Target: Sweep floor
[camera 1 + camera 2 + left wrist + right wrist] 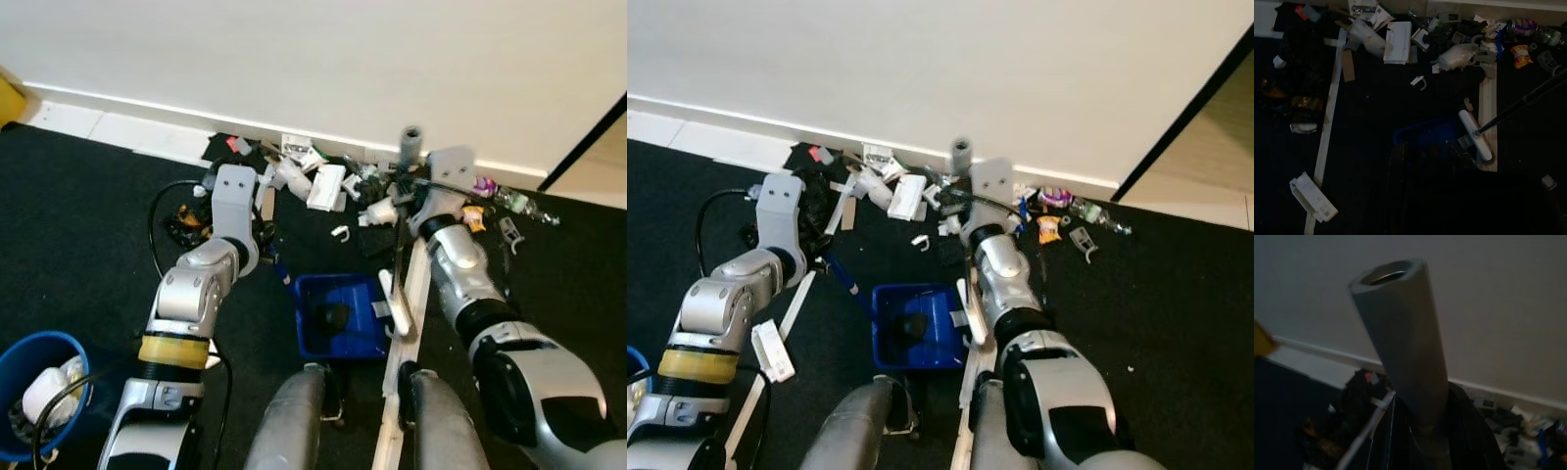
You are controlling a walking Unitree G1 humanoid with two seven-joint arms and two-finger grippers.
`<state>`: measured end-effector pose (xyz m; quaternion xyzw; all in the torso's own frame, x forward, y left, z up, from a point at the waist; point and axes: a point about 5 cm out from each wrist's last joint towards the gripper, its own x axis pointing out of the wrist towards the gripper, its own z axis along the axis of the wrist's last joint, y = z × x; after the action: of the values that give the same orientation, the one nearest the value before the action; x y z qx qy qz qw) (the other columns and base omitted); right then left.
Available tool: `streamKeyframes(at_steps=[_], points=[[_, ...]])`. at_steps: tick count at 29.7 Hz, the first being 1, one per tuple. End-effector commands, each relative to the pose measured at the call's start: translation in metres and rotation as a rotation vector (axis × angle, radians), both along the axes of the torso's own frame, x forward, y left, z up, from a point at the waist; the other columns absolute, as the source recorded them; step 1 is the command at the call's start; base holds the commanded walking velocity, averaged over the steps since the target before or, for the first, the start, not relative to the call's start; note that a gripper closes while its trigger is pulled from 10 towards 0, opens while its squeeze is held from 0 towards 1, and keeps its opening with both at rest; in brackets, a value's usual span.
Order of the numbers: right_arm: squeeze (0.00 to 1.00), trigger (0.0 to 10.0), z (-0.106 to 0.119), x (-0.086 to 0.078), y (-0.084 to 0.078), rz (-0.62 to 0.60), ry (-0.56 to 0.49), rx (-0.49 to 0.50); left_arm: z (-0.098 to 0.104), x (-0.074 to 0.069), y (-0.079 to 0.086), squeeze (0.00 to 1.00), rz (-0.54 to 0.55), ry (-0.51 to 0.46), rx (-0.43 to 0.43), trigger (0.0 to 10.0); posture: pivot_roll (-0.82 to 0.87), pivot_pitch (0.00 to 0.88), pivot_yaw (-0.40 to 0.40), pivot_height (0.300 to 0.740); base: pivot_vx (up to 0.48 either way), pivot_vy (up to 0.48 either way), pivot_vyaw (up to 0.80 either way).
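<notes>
We see the broom's grey handle rising from our right gripper, whose fingers clamp it; its white head sits beside the blue dustpan, which holds a dark lump. The litter pile lies along the wall. A blue bucket holds white scraps. The left gripper has its fingers spread.

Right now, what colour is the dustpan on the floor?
Blue; the dustpan shows best in the left eye view.
</notes>
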<state>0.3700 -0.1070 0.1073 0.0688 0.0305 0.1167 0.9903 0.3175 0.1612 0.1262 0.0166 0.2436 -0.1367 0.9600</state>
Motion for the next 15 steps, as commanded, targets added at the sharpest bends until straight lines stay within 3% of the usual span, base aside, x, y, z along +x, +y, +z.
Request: streamKeyframes(at_steps=[1,5,11,15], points=[[0.0,10.0,-0.026,-0.011,0.004,-0.023,0.144,0.125,-0.009,-0.006,0.003,0.0,-0.01,0.053,-0.004,10.0,0.13,0.32,0.108,0.74,0.0,0.0,0.0],[0.0,10.0,0.003,0.001,0.027,0.003,0.073,0.436,-0.008,-0.005,0.0,0.0,-0.009,0.05,-0.007,10.0,0.12,0.31,0.104,0.74,0.0,0.0,0.0],[0.0,10.0,0.031,0.009,0.044,0.076,-0.014,0.485,-0.008,-0.004,-0.005,0.0,-0.017,0.047,-0.017,10.0,0.1,0.306,0.098,0.74,0.0,0.0,0.0],[0.0,10.0,0.043,0.01,0.051,0.132,-0.074,0.425,-0.007,-0.003,-0.008,0.0,-0.019,0.043,-0.026,10.0,0.09,0.304,0.091,0.74,0.0,0.0,0.0]])
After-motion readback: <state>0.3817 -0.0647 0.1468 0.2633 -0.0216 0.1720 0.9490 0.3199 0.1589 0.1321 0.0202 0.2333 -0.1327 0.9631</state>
